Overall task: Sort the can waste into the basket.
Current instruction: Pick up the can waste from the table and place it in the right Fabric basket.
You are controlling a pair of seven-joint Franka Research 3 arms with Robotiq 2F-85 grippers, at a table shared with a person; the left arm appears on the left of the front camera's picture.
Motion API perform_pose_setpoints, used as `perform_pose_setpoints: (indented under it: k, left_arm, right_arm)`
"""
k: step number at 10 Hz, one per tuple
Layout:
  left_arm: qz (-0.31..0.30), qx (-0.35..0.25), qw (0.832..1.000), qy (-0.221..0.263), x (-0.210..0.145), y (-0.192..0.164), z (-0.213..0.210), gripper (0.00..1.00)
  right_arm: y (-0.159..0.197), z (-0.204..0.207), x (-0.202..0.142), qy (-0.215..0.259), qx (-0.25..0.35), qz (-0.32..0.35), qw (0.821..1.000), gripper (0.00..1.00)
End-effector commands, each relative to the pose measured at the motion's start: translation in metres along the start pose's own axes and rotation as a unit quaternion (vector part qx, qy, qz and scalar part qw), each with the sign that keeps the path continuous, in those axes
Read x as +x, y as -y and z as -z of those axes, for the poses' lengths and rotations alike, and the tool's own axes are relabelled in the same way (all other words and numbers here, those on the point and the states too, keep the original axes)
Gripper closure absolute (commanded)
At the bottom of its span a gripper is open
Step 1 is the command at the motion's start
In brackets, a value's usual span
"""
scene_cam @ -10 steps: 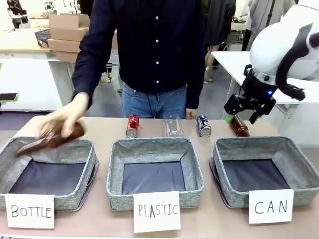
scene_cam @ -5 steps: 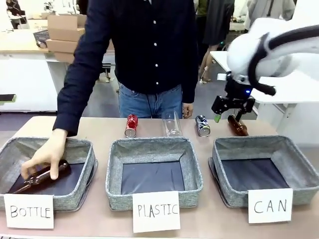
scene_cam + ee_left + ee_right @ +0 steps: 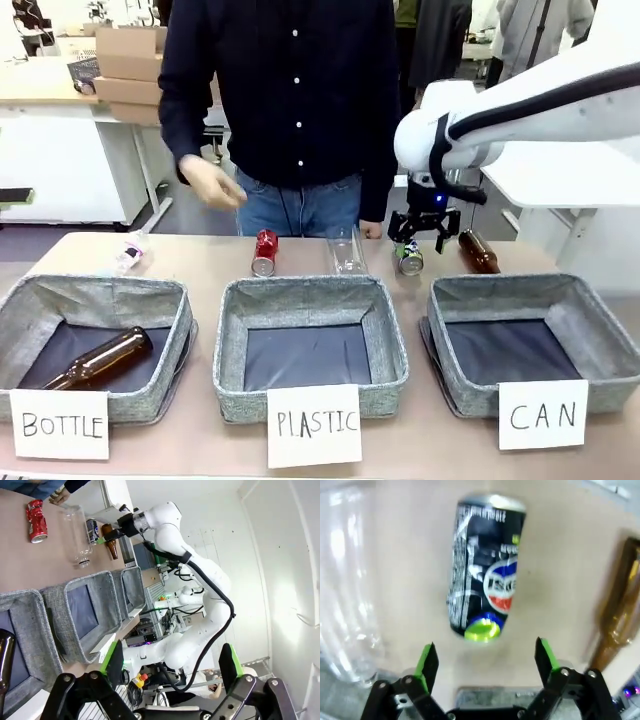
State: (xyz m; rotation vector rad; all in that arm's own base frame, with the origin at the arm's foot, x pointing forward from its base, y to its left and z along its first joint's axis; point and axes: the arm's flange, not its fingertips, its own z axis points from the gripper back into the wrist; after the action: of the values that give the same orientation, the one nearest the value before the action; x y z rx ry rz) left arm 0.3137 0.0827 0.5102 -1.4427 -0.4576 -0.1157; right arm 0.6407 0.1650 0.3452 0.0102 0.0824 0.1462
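Both spread: left claw (image 3: 170,655) aloft, right claw (image 3: 485,652) over black can (image 3: 485,567) between clear bottle (image 3: 345,580) and brown bottle (image 3: 620,605).

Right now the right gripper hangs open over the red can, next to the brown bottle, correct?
No, wrong can: the right gripper hangs open over the black-and-silver can, next to the brown bottle. The right wrist view shows it.

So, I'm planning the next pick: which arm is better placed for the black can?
Right. The right pincer, open, hangs just above the black can, and the CAN basket lies on that side. The left pincer, also open, is far from it.
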Motion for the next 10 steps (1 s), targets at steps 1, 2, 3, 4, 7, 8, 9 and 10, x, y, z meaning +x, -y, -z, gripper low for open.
perform_pose_setpoints:
  k: [1, 2, 3, 4, 7, 8, 9, 10]
  left_arm:
    - [0.012, -0.012, 1.0, 0.003, 0.0, 0.002, 0.0, 0.0]
    - [0.012, -0.012, 1.0, 0.003, 0.0, 0.002, 0.0, 0.0]
    - [0.012, -0.012, 1.0, 0.003, 0.0, 0.002, 0.0, 0.0]
    - [0.012, -0.012, 1.0, 0.003, 0.0, 0.002, 0.0, 0.0]
    - [0.012, -0.012, 1.0, 0.003, 0.0, 0.002, 0.0, 0.0]
    - [0.012, -0.012, 1.0, 0.003, 0.0, 0.002, 0.0, 0.0]
    - [0.012, -0.012, 1.0, 0.003, 0.0, 0.002, 0.0, 0.0]
    - [0.012, -0.012, 1.0, 0.003, 0.0, 0.002, 0.0, 0.0]
  right_arm:
    - [-0.003, 0.018, 0.026, 0.016, -0.025, 0.033, 0.999, 0.0]
    - [-0.006, 0.031, 0.032, 0.043, -0.02, 0.041, 0.998, 0.0]
    - [-0.007, 0.037, 0.035, 0.054, -0.018, 0.054, 0.997, 0.0]
    - [-0.006, 0.041, 0.037, 0.06, -0.009, 0.055, 0.997, 0.0]
    - [-0.003, 0.041, 0.034, 0.072, -0.018, 0.057, 0.996, 0.12]
    - [-0.003, 0.041, 0.033, 0.071, -0.022, 0.053, 0.996, 0.59]
    - [-0.003, 0.042, 0.032, 0.073, -0.02, 0.052, 0.996, 0.71]
    - [-0.002, 0.042, 0.031, 0.075, -0.017, 0.052, 0.996, 1.0]
